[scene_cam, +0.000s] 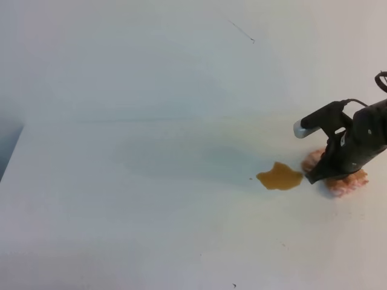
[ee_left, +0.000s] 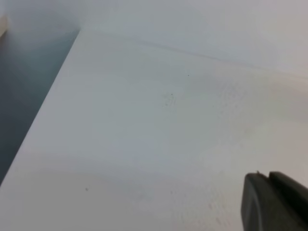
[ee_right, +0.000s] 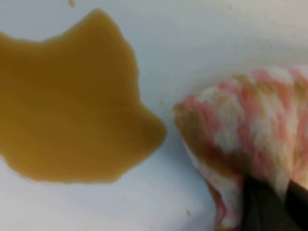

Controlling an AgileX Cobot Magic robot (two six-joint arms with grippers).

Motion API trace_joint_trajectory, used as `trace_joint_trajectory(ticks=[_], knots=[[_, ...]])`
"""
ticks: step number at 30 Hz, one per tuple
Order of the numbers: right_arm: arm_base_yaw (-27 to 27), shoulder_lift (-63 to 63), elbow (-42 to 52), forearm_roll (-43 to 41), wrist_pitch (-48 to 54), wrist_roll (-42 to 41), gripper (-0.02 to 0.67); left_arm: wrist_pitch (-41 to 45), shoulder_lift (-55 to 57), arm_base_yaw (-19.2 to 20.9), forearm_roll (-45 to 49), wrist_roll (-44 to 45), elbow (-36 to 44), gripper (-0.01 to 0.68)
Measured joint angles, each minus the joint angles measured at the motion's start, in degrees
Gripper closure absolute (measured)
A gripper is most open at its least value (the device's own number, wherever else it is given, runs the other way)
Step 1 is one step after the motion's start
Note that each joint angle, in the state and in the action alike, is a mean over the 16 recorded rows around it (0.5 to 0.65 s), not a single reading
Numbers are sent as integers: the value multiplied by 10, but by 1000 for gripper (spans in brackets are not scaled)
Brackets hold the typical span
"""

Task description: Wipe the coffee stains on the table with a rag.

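Observation:
The coffee stain (scene_cam: 279,176) is an amber-brown lobed blot on the white table (scene_cam: 151,193), right of centre. The pink-and-white rag (scene_cam: 346,185) lies bunched just right of it, a small gap apart. My right gripper (scene_cam: 314,175) is shut on the rag and presses it down on the table. In the right wrist view the stain (ee_right: 72,106) fills the left, and the rag (ee_right: 250,130), brownish at its near edge, is pinched between dark fingers (ee_right: 262,209). Only a dark part of my left gripper (ee_left: 274,204) shows, over bare table (ee_left: 144,120).
The table's left edge (ee_left: 43,110) drops to a dark floor. A thin dark scratch (scene_cam: 240,31) and a few tiny specks mark the far and near parts of the table.

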Motion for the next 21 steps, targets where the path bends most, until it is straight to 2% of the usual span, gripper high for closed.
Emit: trace_joint_trajectory(ticks=[9, 21], knots=[[29, 42, -50, 53, 5, -19, 627, 0, 0, 0, 0, 0, 0, 674], [108, 84, -135, 91, 70, -61, 620, 0, 0, 0, 0, 0, 0, 674]])
